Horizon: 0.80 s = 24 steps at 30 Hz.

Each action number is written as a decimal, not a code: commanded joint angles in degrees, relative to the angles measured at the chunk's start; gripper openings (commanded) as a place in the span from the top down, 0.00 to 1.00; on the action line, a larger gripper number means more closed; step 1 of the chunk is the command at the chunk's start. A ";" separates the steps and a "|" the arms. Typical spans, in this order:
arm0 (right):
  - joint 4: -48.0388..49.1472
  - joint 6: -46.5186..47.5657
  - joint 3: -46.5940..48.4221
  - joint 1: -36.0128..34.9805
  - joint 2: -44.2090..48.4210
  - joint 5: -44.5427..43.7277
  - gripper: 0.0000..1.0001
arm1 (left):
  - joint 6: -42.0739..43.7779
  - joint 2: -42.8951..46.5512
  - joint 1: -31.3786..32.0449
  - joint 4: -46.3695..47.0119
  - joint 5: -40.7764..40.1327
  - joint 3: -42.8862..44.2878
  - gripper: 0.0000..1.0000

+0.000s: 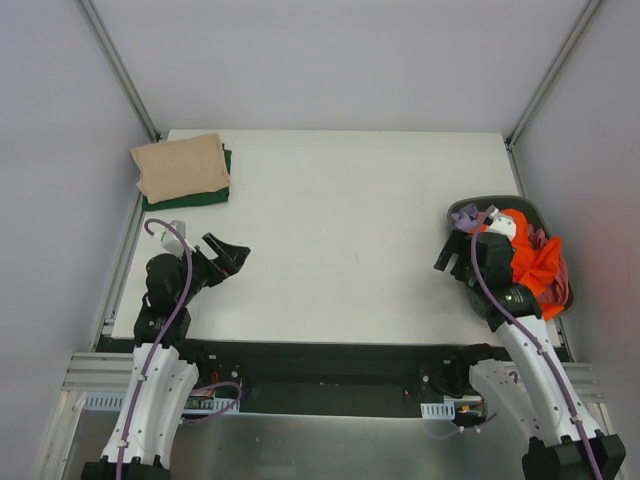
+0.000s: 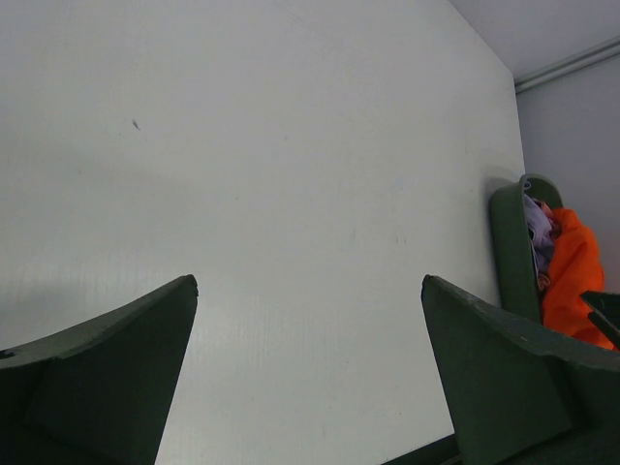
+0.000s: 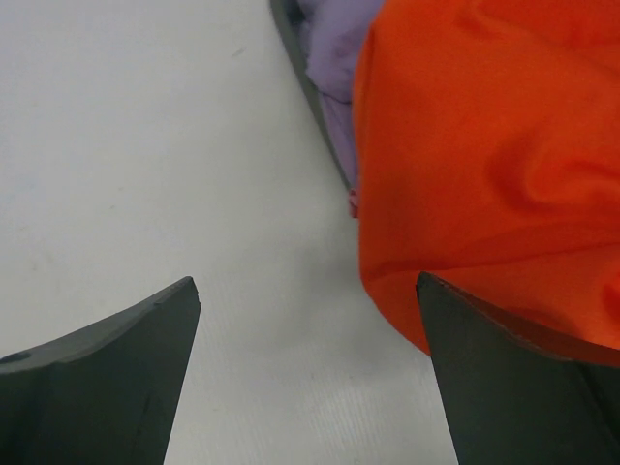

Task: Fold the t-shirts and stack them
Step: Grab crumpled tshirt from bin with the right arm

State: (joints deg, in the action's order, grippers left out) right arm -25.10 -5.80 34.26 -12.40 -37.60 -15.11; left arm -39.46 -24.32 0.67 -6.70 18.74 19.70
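The right tool (image 1: 452, 262) hovers beside the dark grey basket (image 1: 530, 206) at the right edge of the white tabletop (image 1: 350, 220), its jaws spread wide and holding nothing. A crumpled orange t-shirt (image 1: 538, 268) spills over the basket's rim, with a lilac t-shirt (image 1: 466, 216) bunched at its far end. Seen from the right wrist, the orange cloth lies ahead and to the right of the open jaws, and its lower fold reaches the right finger, though whether cloth and finger touch cannot be told. The lilac t-shirt sits farther ahead, beyond the rim. The orange t-shirt is a heap with no clear long axis, while the basket runs from far left to near right, alongside the right arm. Across the tabletop the left tool (image 1: 232, 258) is likewise spread wide and empty, pointing toward the basket but well apart from it. At the far left corner 2 shirts lie folded, a beige t-shirt (image 1: 182, 166) on top of a dark green t-shirt (image 1: 195, 198). With that stack of 2 made and the basket not yet emptied, the next pick looks to belong to the right arm, the nearer by far, and would call for a short reach rightward into the orange cloth
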 commanded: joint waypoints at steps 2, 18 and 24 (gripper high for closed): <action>-9.51 -3.25 9.84 5.01 -8.17 -11.86 0.04 | 0.26 0.76 -0.31 0.63 -1.16 -0.45 0.01; -6.90 -5.54 11.00 23.30 -23.31 -2.22 0.44 | 0.97 0.59 -0.23 1.16 -1.95 -0.98 0.01; 3.64 -3.95 13.46 23.21 -12.25 20.25 0.99 | 1.23 -0.47 -0.23 1.60 -0.99 -0.63 0.01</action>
State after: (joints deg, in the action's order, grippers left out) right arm -31.35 -10.37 44.95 10.59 -58.78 -12.47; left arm -39.40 -24.10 0.67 -6.66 17.52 18.70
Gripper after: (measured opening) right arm 0.023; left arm 0.990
